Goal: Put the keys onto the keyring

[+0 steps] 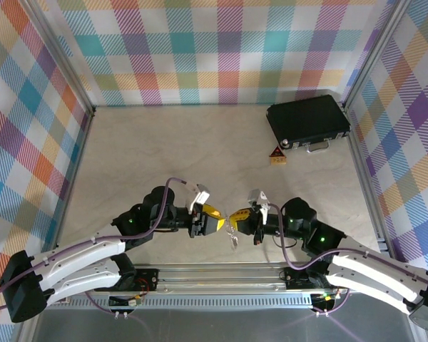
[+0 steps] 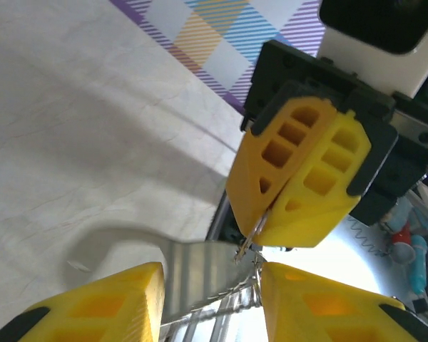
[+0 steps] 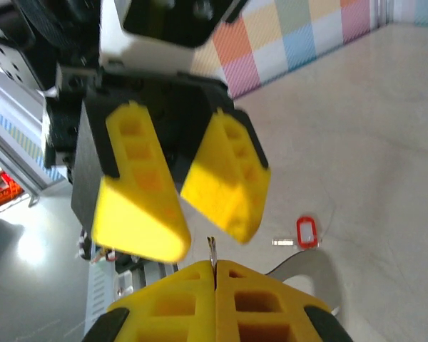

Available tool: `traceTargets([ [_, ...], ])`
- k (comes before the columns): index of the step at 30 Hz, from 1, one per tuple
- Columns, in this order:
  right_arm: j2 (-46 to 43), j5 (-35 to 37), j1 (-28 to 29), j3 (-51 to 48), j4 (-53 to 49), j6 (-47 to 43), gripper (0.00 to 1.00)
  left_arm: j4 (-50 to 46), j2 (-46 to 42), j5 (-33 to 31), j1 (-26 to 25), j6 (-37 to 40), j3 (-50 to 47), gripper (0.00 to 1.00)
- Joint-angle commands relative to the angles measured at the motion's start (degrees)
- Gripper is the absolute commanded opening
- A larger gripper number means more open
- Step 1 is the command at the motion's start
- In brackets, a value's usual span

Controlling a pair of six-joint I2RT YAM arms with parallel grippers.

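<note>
My right gripper is shut on a thin, clear plastic bag whose end sticks up from between the yellow fingers. In the left wrist view the bag hangs from those closed fingers, and a jagged strand runs down into the gap of my left gripper. My left gripper faces the right one tip to tip, with its fingers apart and closed on nothing. The key, red-headed with a short blade, lies on the table beyond both grippers.
A black case sits at the back right with a small orange-brown triangular block in front of it. The metal rail runs along the near edge just below the grippers. Checkered walls enclose the table.
</note>
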Motion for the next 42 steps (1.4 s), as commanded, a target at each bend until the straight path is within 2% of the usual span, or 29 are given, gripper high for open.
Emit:
traceTargets([
  [1, -2.0, 0.6, 0.3, -0.7, 7.9, 0.6, 0.0, 6.2, -0.2, 2.8, -1.3, 1.6, 2.1, 0.41],
  [14, -4.5, -6.4, 0.3, 0.9, 14.9, 3.1, 0.0, 17.1, -1.3, 4.9, -1.7, 1.2, 3.3, 0.38],
  [23, -6.0, -7.0, 0.3, 0.8, 18.5, 5.4, 0.0, 21.3, -2.3, 6.8, -1.9, -0.3, 2.7, 0.35],
  [27, -5.6, -7.1, 0.3, 0.8, 19.3, 6.0, 0.0, 21.4, -2.3, 7.6, -1.9, -0.2, 2.9, 0.31],
  [42, -4.6, -6.9, 0.3, 0.5, 20.8, 7.1, 0.0, 22.3, -0.6, 8.8, -2.5, 0.5, 3.5, 0.28],
])
